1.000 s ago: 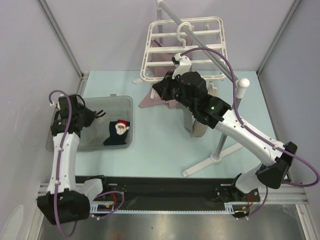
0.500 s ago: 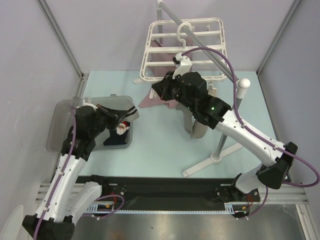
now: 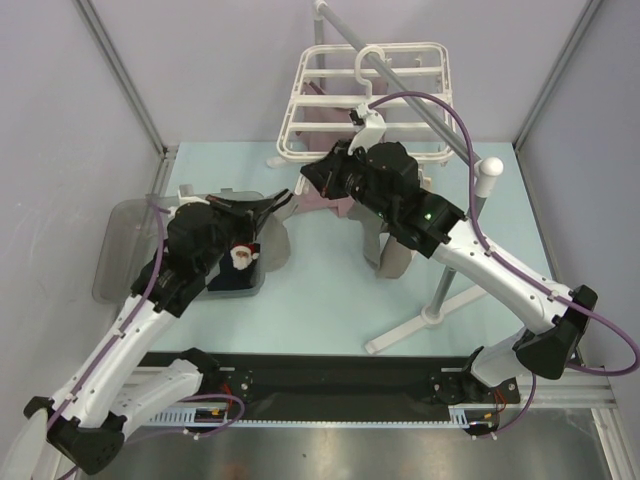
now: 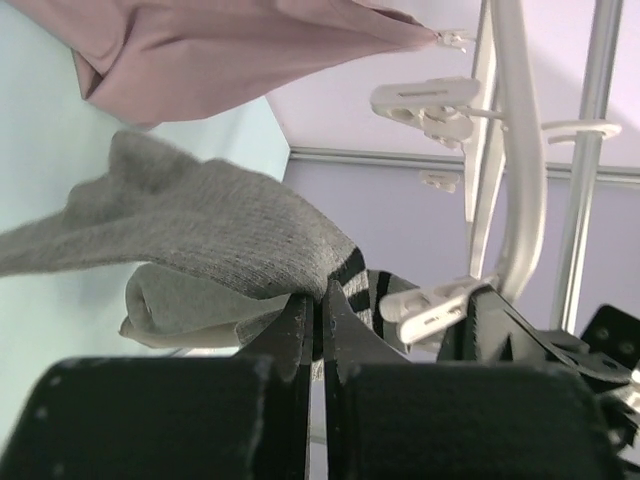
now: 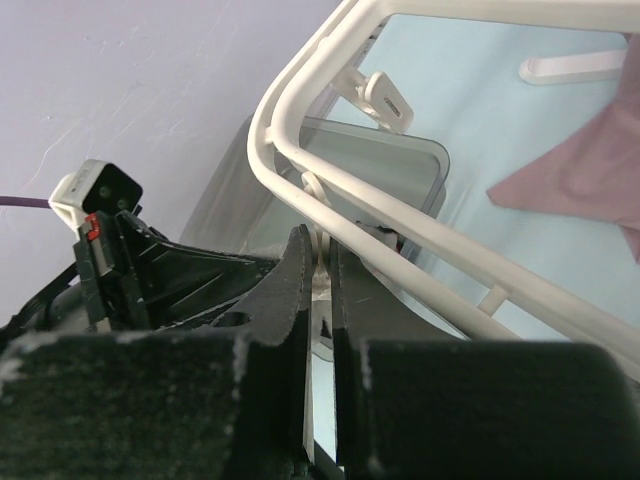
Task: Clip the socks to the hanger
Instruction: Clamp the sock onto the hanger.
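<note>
My left gripper (image 3: 268, 208) (image 4: 320, 300) is shut on the black-striped cuff of a light grey sock (image 4: 200, 220) (image 3: 272, 238), held up in the air beside a white clip (image 4: 430, 310) of the hanger (image 4: 515, 150). The white hanger (image 3: 370, 95) hangs on the grey pole. My right gripper (image 3: 318, 180) (image 5: 320, 255) is shut on a white clip under the hanger's front-left rail (image 5: 400, 230). A navy Santa sock (image 3: 238, 265) lies in the bin. Another grey sock (image 3: 390, 250) hangs below the right arm.
A mauve-pink cloth (image 3: 322, 125) (image 4: 230, 50) (image 5: 590, 170) hangs from the hanger down to the table. The translucent grey bin (image 3: 120, 250) (image 5: 340, 170) sits at the left. The pole stand (image 3: 440, 285) with its white knob (image 3: 487, 167) stands at the right.
My left arm has lifted the grey sock out of the bin and carried it right, up toward the hanger's clip. The right arm stays on the clip, the hanger shifting slightly.
</note>
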Robot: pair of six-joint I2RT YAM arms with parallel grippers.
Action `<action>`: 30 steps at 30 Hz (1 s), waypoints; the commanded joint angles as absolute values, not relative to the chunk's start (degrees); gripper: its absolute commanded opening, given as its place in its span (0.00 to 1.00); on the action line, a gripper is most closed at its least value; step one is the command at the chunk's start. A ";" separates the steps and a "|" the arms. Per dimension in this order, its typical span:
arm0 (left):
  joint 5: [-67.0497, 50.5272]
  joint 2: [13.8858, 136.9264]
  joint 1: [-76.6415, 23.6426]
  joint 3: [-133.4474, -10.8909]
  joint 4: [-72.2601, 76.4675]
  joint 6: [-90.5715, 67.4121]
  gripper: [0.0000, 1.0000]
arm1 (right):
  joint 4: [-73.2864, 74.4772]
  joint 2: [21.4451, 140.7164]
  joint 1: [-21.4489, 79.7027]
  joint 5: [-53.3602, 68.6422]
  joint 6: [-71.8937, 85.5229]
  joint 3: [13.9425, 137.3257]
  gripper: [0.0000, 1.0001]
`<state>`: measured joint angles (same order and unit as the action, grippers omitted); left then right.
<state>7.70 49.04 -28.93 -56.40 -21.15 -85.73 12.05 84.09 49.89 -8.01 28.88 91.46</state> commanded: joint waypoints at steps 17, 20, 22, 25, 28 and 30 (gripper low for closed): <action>12.74 52.12 -32.34 -60.55 -16.00 -86.04 0.00 | 12.57 82.18 49.57 -3.60 31.55 90.26 0.00; 12.57 52.64 -32.61 -60.82 -15.73 -85.78 0.00 | 12.66 82.18 49.48 -3.60 31.73 90.00 0.00; 12.74 52.65 -32.70 -60.73 -15.47 -85.87 0.00 | 12.48 82.09 49.48 -3.52 31.73 89.83 0.00; 12.66 52.30 -32.78 -60.21 -14.33 -86.22 0.00 | 12.22 82.09 49.57 -3.34 31.90 89.65 0.00; 12.83 51.86 -32.96 -60.03 -12.92 -86.22 0.00 | 12.22 82.00 49.48 -3.60 31.91 89.47 0.00; 13.09 51.33 -33.05 -59.94 -12.39 -86.31 0.00 | 12.30 82.00 49.48 -3.60 31.90 89.47 0.00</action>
<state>11.92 52.71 -32.40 -58.02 -16.36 -86.06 11.64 83.66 49.23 -6.59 30.24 90.02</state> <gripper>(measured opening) 0.019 0.051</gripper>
